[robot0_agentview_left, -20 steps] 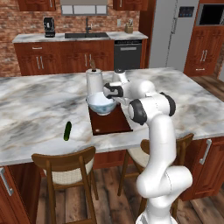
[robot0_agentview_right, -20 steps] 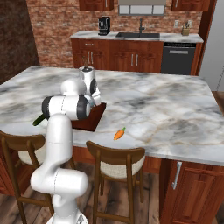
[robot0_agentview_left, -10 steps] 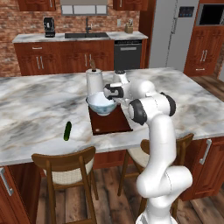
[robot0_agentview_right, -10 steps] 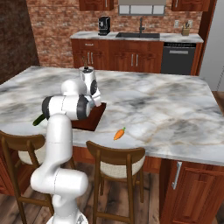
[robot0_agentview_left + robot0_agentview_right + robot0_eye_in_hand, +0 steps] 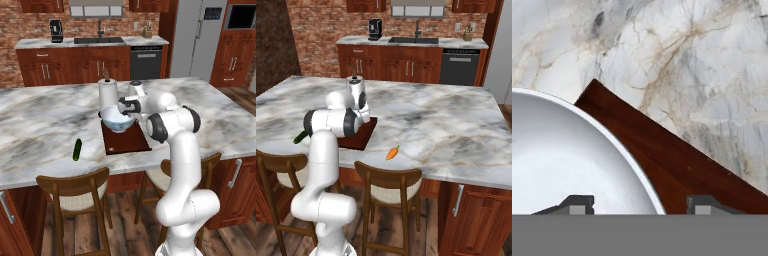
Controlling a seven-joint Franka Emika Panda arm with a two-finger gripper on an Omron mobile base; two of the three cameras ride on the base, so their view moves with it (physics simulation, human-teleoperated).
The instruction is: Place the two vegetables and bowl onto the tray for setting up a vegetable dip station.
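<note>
Now I am looking left to right: the cucumber [image 5: 77,149] is lying on the counter [image 5: 45,125] well left of the tray [image 5: 127,142]. The bowl [image 5: 116,118] is sitting on the tray's far end. My pincer [image 5: 125,105] is standing apart, straddling its right rim. I am judging a straight lift best, clearing the rim. The carrot [image 5: 392,153] is waiting right of the tray.

The bowl [image 5: 116,119] sits on the tray's [image 5: 127,141] far end, the gripper [image 5: 125,106] at its rim. The cucumber [image 5: 77,149] lies well left.
</note>
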